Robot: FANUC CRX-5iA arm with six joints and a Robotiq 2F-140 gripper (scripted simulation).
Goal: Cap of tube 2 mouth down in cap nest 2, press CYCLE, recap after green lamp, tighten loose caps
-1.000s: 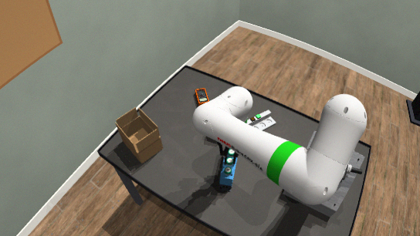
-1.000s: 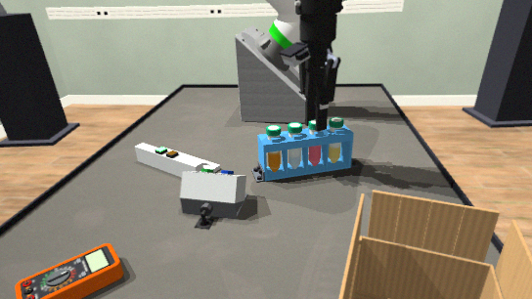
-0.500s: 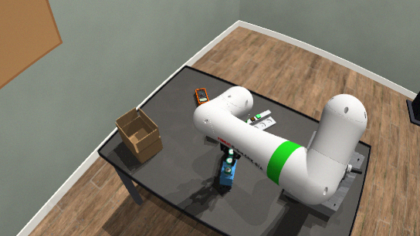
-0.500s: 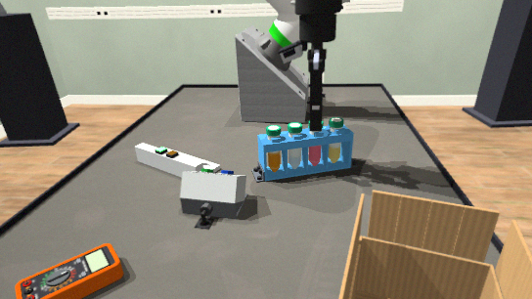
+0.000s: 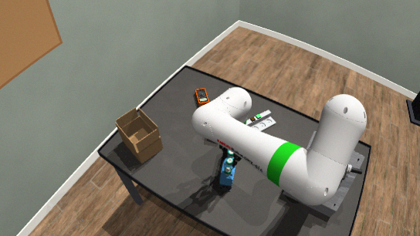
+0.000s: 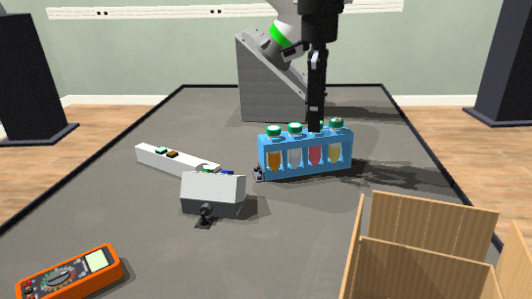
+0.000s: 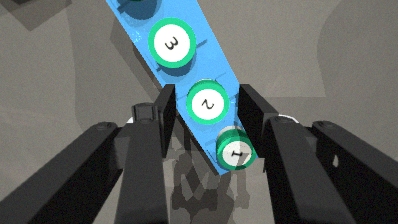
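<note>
Straddling the round green-rimmed cap 2 with gaps either side, matte black pincer part open, gripped nothing; cap sat on its tube in the blue rack on the grey desk.
</note>
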